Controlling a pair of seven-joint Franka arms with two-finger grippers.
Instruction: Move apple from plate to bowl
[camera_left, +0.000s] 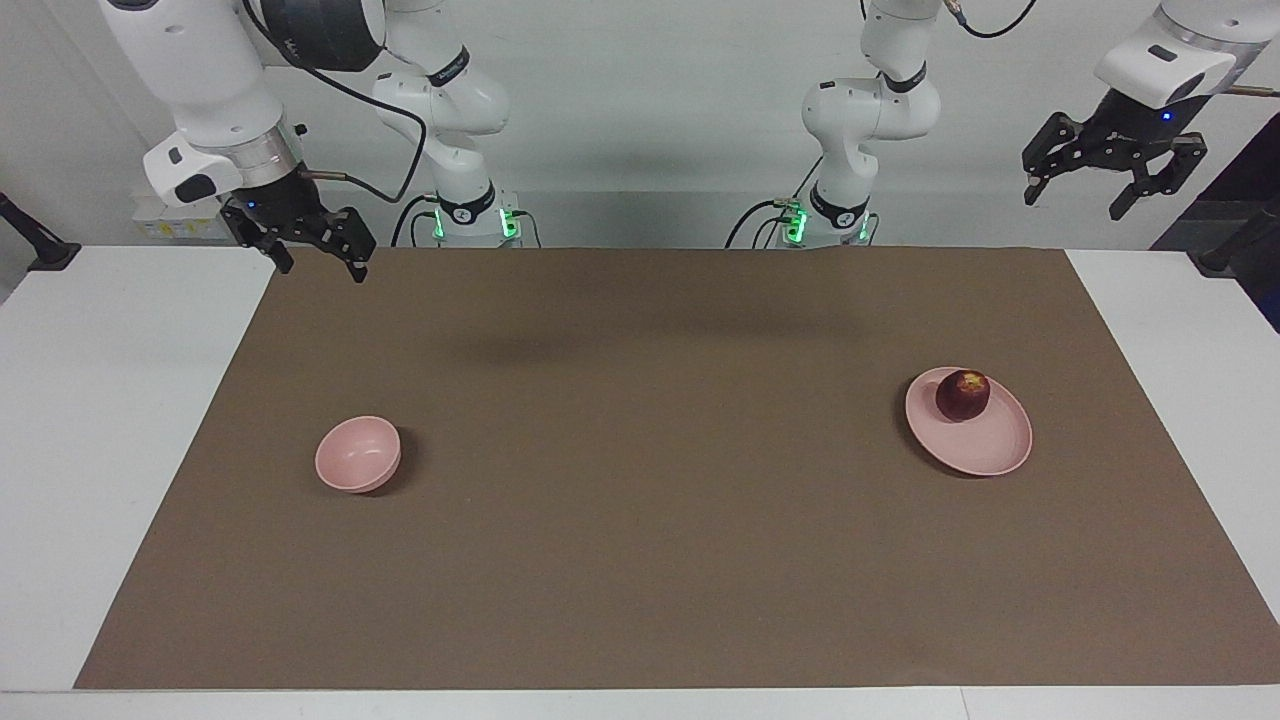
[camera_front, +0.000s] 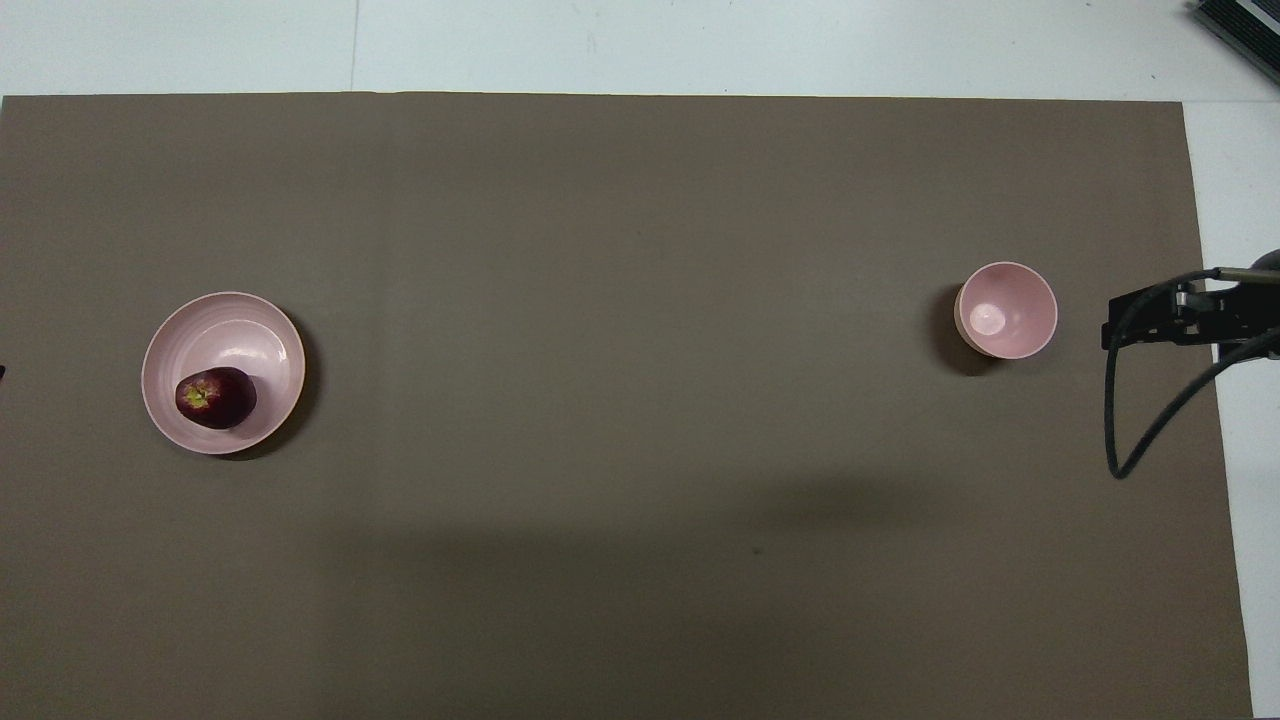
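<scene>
The apple (camera_left: 962, 395) – small, dark red, a yellowish patch at its stem – sits stem-up on the plate (camera_left: 985, 445), on the part nearest the robots. The plate is flat, round and pale pink, toward the left arm's end of the table. The bowl (camera_left: 358, 454) – small, deep, pale pink – stands upright and empty toward the right arm's end, well apart from the plate.
</scene>
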